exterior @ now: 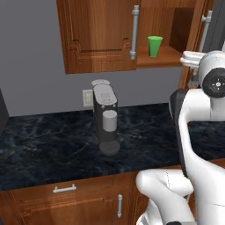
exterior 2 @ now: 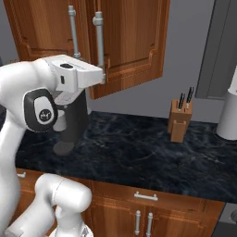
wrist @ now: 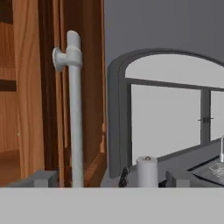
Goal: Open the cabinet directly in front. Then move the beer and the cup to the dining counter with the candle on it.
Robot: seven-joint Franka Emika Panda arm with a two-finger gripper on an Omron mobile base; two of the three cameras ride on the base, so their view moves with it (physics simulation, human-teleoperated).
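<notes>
The gripper (wrist: pixel 105 178) is sitting with its jaws standing wide apart, gripping nothing. The silver bar handle (wrist: pixel 75 109) is rising just left of centre between the fingertips, not visibly touched. The cabinet (exterior: pixel 101 35) is standing partly open. The cup (exterior: pixel 154 46) is resting on its shelf, left of the hand. The coffee machine (exterior: pixel 105 115) is standing below.

- The left base view looks forward from behind the arm's left, onto the black worktop (exterior: pixel 52 145), the coffee machine (exterior: pixel 105 115) and the wall cabinet (exterior: pixel 99 35) above.
- The right base view looks at the same worktop (exterior 2: pixel 139 152), coffee machine (exterior 2: pixel 71 127) and cabinet (exterior 2: pixel 129 41) from the right.
- The hand view sits close beside a cabinet handle (wrist: pixel 75 109), looking level past it toward a window (wrist: pixel 168 116).
</notes>
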